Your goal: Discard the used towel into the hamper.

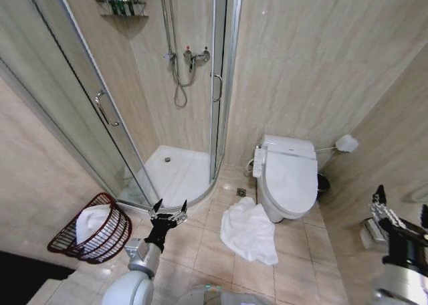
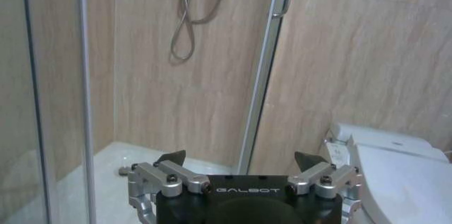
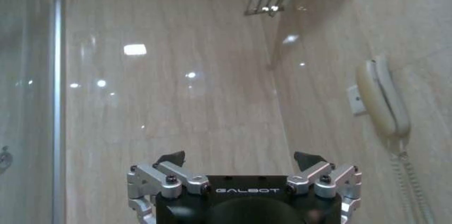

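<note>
From the head view, our left pincer (image 1: 168, 209) is spread wide and holds nothing. The white towel (image 1: 249, 230) lies crumpled on the floor to its right, near but apart, against the toilet (image 1: 289, 178) base. The hamper (image 1: 107, 241) sits just to the pincer's left, tipped toward us, with white cloth already inside. Our right pincer (image 1: 401, 211) waits far right by the wall, fingers apart too. We judge the grab is not yet made: best come down on the towel's thick middle, lift clear of the toilet, then swing left over the rim.

In the left wrist view, the spread pincer (image 2: 240, 159) faces the shower door frame (image 2: 263, 75); open tile lies between.

In the right wrist view, the spread pincer (image 3: 240, 158) points at bare wall, a wall phone (image 3: 385, 99) alongside.
</note>
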Tool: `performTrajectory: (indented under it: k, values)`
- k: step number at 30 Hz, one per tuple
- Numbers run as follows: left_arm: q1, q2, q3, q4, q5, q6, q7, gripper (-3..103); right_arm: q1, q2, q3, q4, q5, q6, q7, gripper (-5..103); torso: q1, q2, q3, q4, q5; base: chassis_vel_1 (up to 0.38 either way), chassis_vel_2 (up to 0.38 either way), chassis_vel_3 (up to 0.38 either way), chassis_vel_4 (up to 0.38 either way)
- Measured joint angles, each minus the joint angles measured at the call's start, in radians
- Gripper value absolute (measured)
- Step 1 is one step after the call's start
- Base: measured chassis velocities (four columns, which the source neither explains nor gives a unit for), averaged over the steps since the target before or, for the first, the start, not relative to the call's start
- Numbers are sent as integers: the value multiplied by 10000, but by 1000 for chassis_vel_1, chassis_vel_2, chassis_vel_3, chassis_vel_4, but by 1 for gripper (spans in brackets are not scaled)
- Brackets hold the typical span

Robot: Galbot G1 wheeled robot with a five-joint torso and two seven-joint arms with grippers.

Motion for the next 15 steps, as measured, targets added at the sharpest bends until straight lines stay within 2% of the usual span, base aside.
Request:
performTrajectory:
  k: [4,7,10,15]
  values:
    - [0,-1,0,0,0,0,0,100,-29,-374,-228,223,-217,-310,224,100,-96,-208,-116,0,-1,0,0,0,0]
    - [0,-1,1,0,0,0,0,100,-141,-545,-1001,297,-836,-417,418,100,-195,-425,-232,0,1,0,0,0,0]
    - [0,0,0,0,0,0,0,100,-191,-697,-1397,281,-1067,-449,489,100,-256,-563,-312,0,0,0,0,0,0]
    - [0,1,0,0,0,0,0,100,-134,-1210,-1900,318,-988,-911,787,100,-382,-850,-473,0,-1,0,0,0,0]
